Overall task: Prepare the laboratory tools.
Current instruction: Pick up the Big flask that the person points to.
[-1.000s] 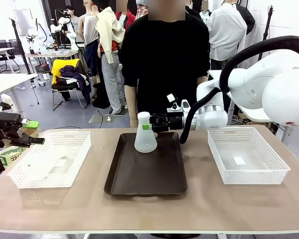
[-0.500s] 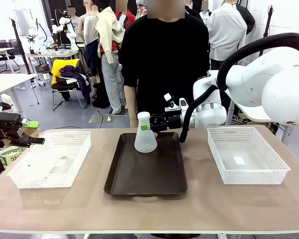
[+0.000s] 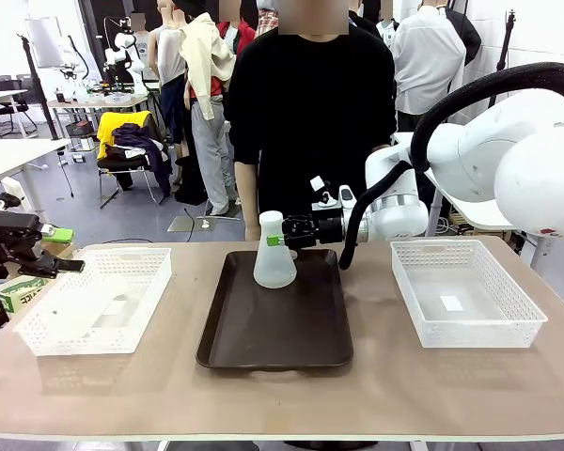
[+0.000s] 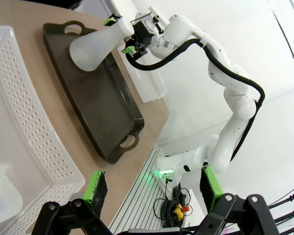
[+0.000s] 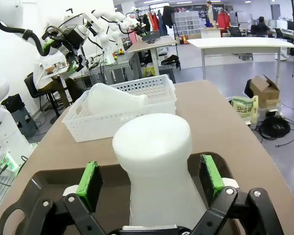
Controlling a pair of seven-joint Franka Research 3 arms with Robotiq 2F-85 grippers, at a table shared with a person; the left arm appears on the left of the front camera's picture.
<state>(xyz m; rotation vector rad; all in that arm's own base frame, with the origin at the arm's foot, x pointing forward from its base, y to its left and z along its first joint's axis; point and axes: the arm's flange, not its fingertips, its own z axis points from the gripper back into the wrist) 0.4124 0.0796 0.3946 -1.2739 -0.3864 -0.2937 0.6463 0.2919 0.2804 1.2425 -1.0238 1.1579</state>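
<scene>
At the far end of the tray [image 3: 273, 329], the upright flask [image 3: 274, 265] has our right gripper [image 3: 282, 236] wide open astride its neck, so we judge any sideways drift could knock it over.

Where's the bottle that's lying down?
In the front view, the lying flask is inside the white basket at the robot's left, left of the brown tray.

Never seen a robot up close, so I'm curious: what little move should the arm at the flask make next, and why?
Probably draw the right gripper straight back off the neck. The flask already stands upright on the tray, and the jaws sit open either side of it.
</scene>
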